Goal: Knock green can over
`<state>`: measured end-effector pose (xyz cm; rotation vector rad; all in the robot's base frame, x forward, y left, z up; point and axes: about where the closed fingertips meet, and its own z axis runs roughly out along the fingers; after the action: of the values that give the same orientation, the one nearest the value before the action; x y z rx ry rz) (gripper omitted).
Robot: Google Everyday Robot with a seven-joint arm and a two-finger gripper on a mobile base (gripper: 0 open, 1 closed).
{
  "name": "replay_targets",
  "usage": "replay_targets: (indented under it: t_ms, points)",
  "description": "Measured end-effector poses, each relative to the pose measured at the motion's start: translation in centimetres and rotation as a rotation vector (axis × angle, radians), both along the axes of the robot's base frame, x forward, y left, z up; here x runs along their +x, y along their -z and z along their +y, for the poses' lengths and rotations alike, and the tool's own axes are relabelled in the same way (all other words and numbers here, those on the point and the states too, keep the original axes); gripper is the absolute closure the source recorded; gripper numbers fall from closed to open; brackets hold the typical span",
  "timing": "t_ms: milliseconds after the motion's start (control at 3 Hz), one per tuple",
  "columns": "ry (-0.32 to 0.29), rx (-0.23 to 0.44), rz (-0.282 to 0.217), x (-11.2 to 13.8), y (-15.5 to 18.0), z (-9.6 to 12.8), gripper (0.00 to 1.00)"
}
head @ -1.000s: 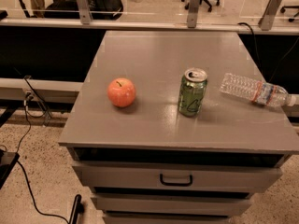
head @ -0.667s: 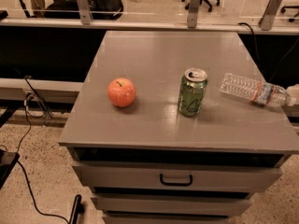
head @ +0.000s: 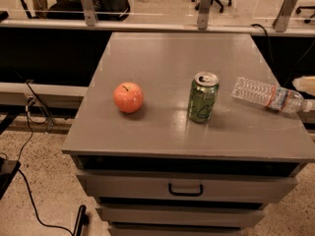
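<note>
The green can (head: pixel 203 98) stands upright on the grey cabinet top (head: pixel 167 53), right of centre, silver top and pull tab up. Pale curvy markings show on its side. A pale part of my gripper (head: pixel 305 85) shows at the right edge of the camera view, above the bottle's cap end and well to the right of the can. It does not touch the can.
An orange-red apple (head: pixel 128 97) sits left of the can. A clear plastic bottle (head: pixel 268 96) lies on its side to the can's right, near the cabinet's right edge. Drawers (head: pixel 185 188) are below. Cables lie on the floor at the left.
The pale gripper part at the right edge has shifted slightly upward and shows more. The can, apple and bottle have not moved.
</note>
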<state>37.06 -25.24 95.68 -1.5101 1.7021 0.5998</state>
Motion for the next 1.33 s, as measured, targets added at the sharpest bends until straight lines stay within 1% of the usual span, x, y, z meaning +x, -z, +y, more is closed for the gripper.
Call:
replay_targets:
  t_ms: [333,667,1000,1333]
  points:
    - [-0.008,0.077,-0.044,4.3,-1.1,2.6,0.00]
    - [-0.026,0.108,-0.052,7.6,-1.0,6.0,0.00]
    - [-0.032,0.124,-0.051,10.2,-0.5,8.9,0.00]
    - [-0.016,0.161,-0.039,12.4,0.6,11.3,0.00]
